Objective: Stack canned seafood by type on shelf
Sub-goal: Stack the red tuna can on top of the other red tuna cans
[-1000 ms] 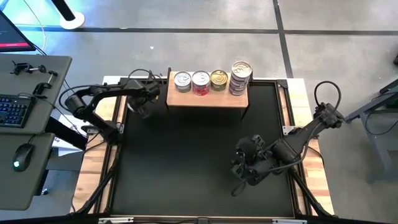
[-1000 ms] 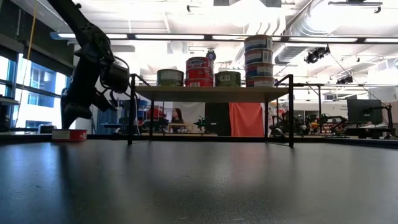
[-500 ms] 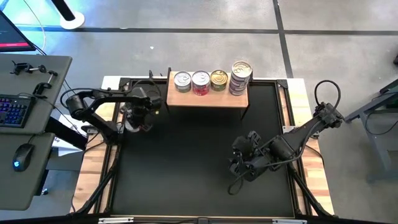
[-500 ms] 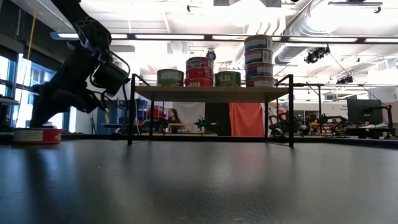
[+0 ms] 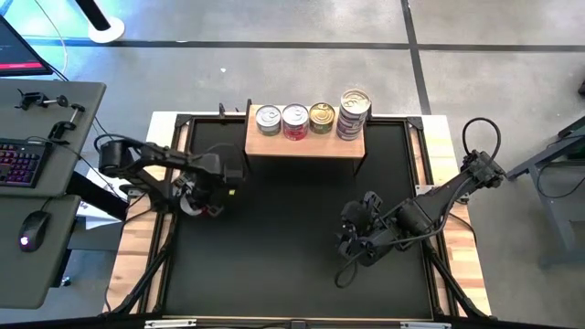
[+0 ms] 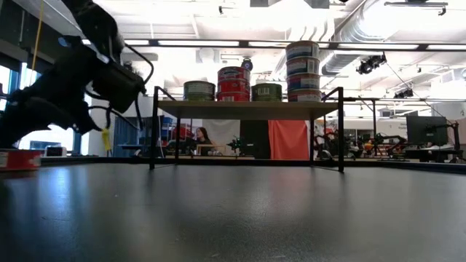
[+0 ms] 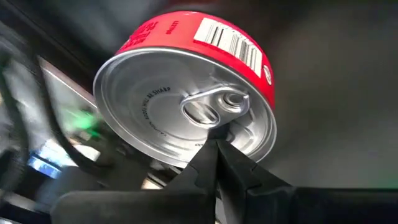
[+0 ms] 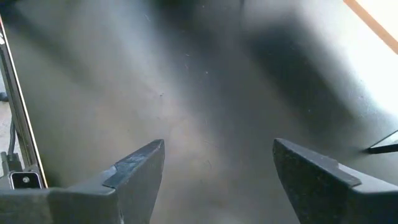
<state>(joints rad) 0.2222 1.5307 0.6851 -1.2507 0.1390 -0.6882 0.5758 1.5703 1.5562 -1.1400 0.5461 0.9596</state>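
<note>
Shelf [image 5: 304,144]: one light wood board on thin black legs, standing at the far edge of the black mat [image 5: 292,247]; taken as landmark for all places below.

Cans on shelf, counted from the low view: nine in all, sitting in four columns. Leftmost column [image 6: 199,90]: one can, greenish side. Second column [image 6: 234,84]: three cans stacked, red labels. Third column [image 6: 266,92]: one can, greenish side, gold lid from above [image 5: 321,114]. Rightmost column [image 6: 302,70]: four cans stacked, blue-purple bands, standing tallest.

Can off shelf: one red can [image 7: 186,93] with a silver pull-tab lid, lying on the mat beyond the shelf's left end and a little nearer the front; showing at the low view's left edge as a flat red tin [image 6: 18,159].

Left gripper [image 5: 196,187]: hanging over that red can, left of the shelf. In its wrist view the two dark fingers [image 7: 214,165] are meeting at a point right at the lid's rim, pressed together, with nothing between them.

Right gripper [image 8: 214,174]: waiting over bare mat, in front of the shelf's right end and well apart from it; its fingers are standing wide apart, holding nothing.

Total cans in sight: ten.
</note>
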